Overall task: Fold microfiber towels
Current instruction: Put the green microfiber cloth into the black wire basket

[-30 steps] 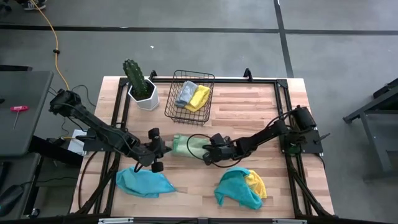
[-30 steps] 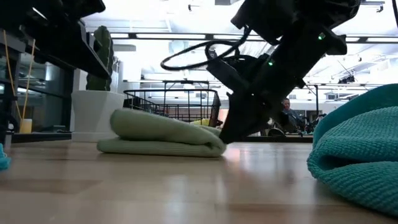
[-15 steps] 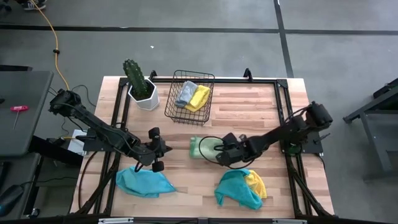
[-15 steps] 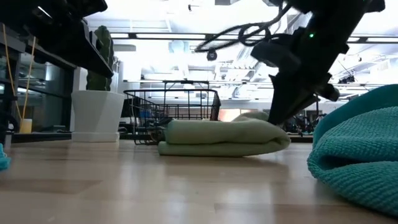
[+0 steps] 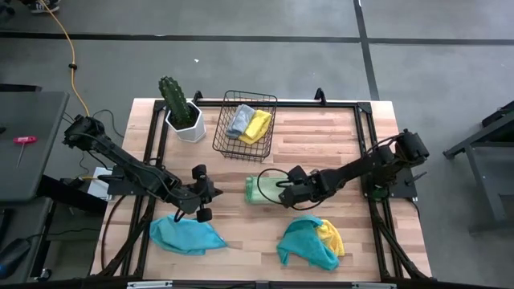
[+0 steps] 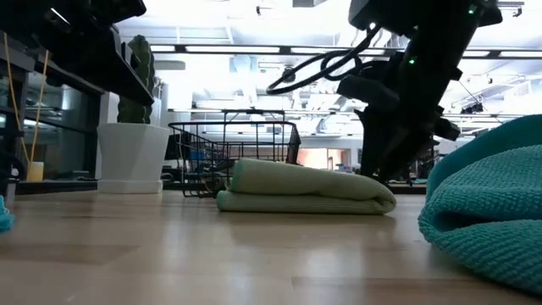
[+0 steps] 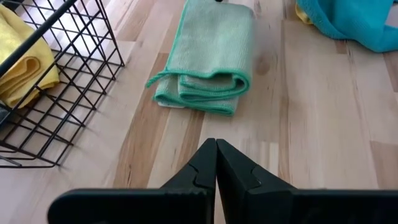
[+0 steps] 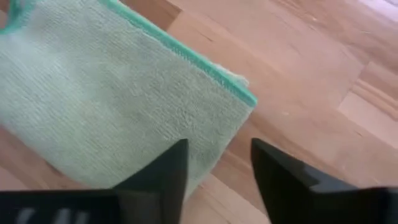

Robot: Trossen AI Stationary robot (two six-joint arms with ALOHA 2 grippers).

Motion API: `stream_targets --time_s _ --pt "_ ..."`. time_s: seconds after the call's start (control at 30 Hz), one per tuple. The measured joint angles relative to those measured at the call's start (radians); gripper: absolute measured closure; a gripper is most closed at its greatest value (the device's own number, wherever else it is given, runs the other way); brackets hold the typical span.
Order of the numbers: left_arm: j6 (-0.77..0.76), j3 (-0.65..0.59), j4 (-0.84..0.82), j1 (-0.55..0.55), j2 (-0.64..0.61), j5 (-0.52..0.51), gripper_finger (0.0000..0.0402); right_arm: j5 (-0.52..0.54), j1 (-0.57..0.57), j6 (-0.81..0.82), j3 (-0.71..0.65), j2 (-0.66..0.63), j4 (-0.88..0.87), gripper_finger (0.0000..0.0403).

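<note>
My right gripper (image 8: pixel 214 177) hangs just over the right end of the folded green towel (image 5: pixel 259 190) at mid-table, fingers parted and holding nothing — the towel lies flat on the wood in front of the basket (image 5: pixel 245 124). My left gripper (image 7: pixel 216 163) waits pinched shut, empty, just beside it. A teal towel (image 5: pixel 186 236) lies crumpled at the front left; a teal and yellow heap (image 5: pixel 312 243) sits front right.

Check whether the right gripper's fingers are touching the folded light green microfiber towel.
Cannot tell. The right wrist view shows the right gripper open just over the folded light green microfiber towel, but no view shows plain contact or gap.
</note>
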Motion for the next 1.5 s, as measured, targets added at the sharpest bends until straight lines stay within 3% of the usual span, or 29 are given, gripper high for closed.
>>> stream_targets --time_s 0.13,0.23,0.67,0.9,1.07,1.3,1.5 --pt "0.000 0.000 -0.002 0.000 0.000 0.012 0.0401 -0.046 -0.006 -0.022 0.000 -0.001 -0.011 0.0185" --pt "0.000 0.000 -0.003 0.000 0.000 0.013 0.0401 -0.059 -0.003 0.006 0.000 -0.002 0.002 0.0167" --pt "-0.024 0.000 -0.003 0.000 0.000 0.035 0.0401 -0.074 -0.003 0.160 0.000 0.091 0.098 0.0162" --pt "-0.024 0.000 -0.002 0.000 0.000 0.035 0.0401 -0.052 -0.002 0.159 0.000 0.125 0.151 0.0164" --pt "-0.024 0.000 -0.003 0.000 0.000 0.035 0.0401 -0.021 -0.002 0.130 0.000 0.129 0.157 0.0217" --pt "-0.027 0.000 -0.003 0.000 0.000 0.028 0.0401 0.003 -0.003 -0.031 0.000 0.131 0.196 0.0382" --pt "-0.056 0.059 -0.011 -0.001 -0.024 -0.049 0.0401 0.001 -0.006 -0.131 0.014 0.091 0.172 0.0393"
